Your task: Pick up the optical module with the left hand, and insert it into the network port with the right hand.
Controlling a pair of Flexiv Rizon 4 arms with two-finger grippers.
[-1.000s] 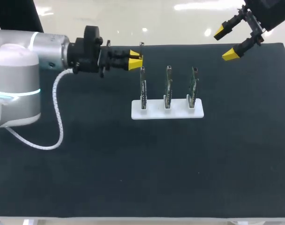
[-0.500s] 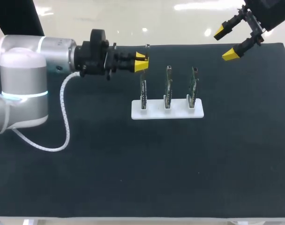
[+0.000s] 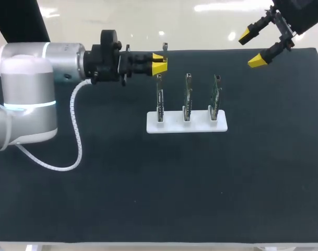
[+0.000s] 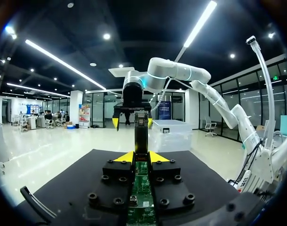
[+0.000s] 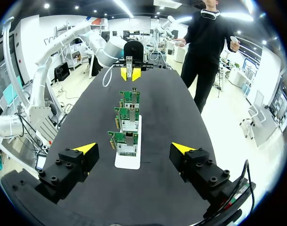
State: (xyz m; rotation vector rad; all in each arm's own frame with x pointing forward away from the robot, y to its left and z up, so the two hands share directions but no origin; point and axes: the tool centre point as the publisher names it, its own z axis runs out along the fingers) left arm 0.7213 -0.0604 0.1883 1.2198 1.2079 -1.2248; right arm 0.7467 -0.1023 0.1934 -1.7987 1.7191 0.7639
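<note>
Counted over the black table (image 3: 148, 198): one white plastic base (image 3: 187, 127) carrying three upright green circuit boards (image 3: 187, 94) in a row, and one slim grey metal optical module (image 4: 141, 134), pinched in the partly closed left jaws just above the board at the row's left end. Counted also two sets of jaws, with the right jaws spread wide, gripping nothing, up over the table's far right edge. Cannot make out the network ports from above, nor the module's gripped end between the yellow tips (image 3: 160, 67).
</note>
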